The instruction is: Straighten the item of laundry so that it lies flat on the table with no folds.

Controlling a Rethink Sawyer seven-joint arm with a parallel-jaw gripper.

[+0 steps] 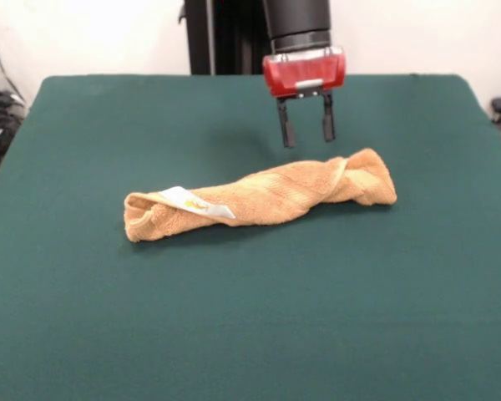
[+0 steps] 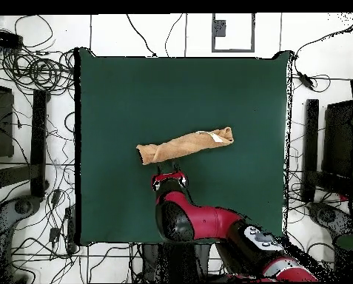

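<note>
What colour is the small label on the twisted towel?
White, with a faint yellowish mark; the label on the towel shows best in the front view.

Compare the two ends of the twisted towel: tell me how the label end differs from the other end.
The label end of the towel carries a white label; the other end shows none. The label end gapes, a loose open fold; the other end is wound into a tight knob. The gripper hangs open just behind the knob end, far from the label end. Both are orange-tan terry on the green table.

You have: one orange-tan towel [image 1: 263,200], one white label [image 1: 196,202], one green surface [image 1: 250,317], one end effector [image 1: 306,127].
</note>
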